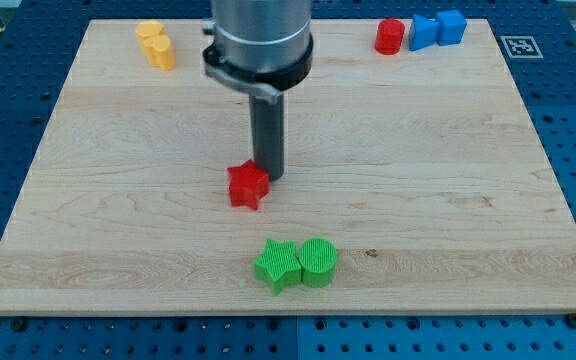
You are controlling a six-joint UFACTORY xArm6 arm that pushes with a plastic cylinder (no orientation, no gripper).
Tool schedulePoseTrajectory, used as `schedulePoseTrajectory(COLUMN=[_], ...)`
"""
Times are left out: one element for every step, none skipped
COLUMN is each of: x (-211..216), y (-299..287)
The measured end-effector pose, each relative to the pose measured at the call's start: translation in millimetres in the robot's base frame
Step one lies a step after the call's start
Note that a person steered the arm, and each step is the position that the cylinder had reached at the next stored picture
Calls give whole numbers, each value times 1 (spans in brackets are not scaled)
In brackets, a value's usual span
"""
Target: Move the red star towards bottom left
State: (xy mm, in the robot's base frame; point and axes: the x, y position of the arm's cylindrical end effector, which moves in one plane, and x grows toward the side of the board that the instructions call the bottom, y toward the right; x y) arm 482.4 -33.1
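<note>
The red star (247, 186) lies near the middle of the wooden board (118, 200), a little left of centre. My tip (269, 177) stands right against the star's upper right side, touching it or nearly so. The dark rod rises from there to the arm's grey collar at the view's top.
A green star (278, 265) and a green round block (318, 262) sit side by side near the view's bottom. Two yellow blocks (155, 44) stand at the top left. A red round block (389, 36) and two blue blocks (437, 29) stand at the top right.
</note>
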Motion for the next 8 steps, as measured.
schedulePoseTrajectory(x=[27, 37, 50, 72, 92, 105, 112, 112], y=[-21, -31, -37, -50, -69, -90, -111, -102])
